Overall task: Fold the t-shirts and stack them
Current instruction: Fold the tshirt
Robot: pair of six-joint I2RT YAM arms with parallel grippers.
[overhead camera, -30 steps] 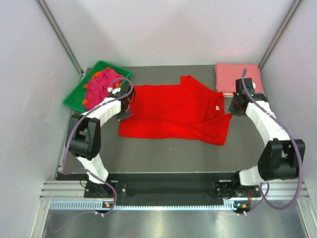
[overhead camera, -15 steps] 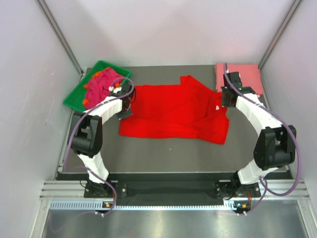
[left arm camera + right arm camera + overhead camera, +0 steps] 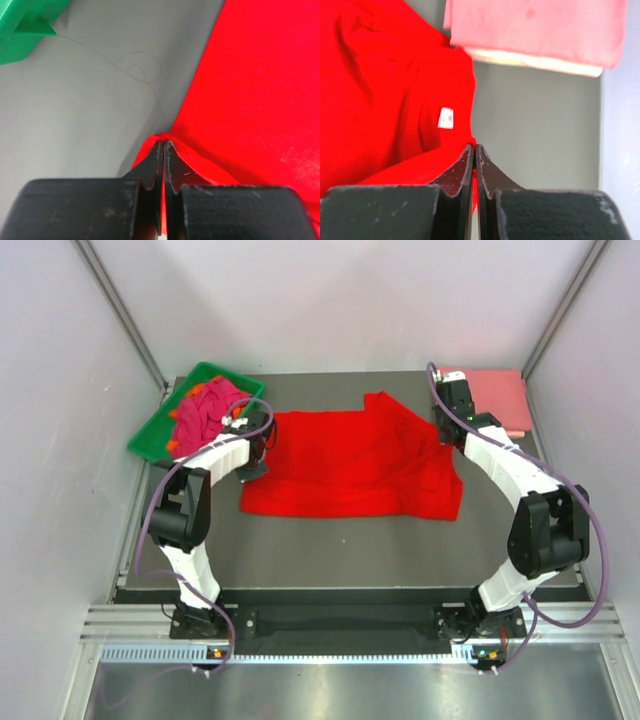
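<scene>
A bright red t-shirt (image 3: 350,465) lies spread across the middle of the table, partly folded at its right side. Its white neck label (image 3: 445,118) shows in the right wrist view. My left gripper (image 3: 262,436) is shut on the shirt's left edge (image 3: 165,141), which shows red between the jaws. My right gripper (image 3: 447,427) is shut on the shirt's right edge (image 3: 473,146) near the collar. A folded salmon pink t-shirt (image 3: 492,396) lies at the back right, also in the right wrist view (image 3: 535,27). Magenta and orange shirts (image 3: 205,410) lie crumpled in the tray.
A green plastic tray (image 3: 150,435) stands at the back left; its corner shows in the left wrist view (image 3: 22,30). A loose thread (image 3: 140,70) lies on the grey table. White walls close in both sides and the back.
My right gripper has carried the shirt's right edge leftward and toward the back, folding it over the shirt body. My left gripper has held its place.
</scene>
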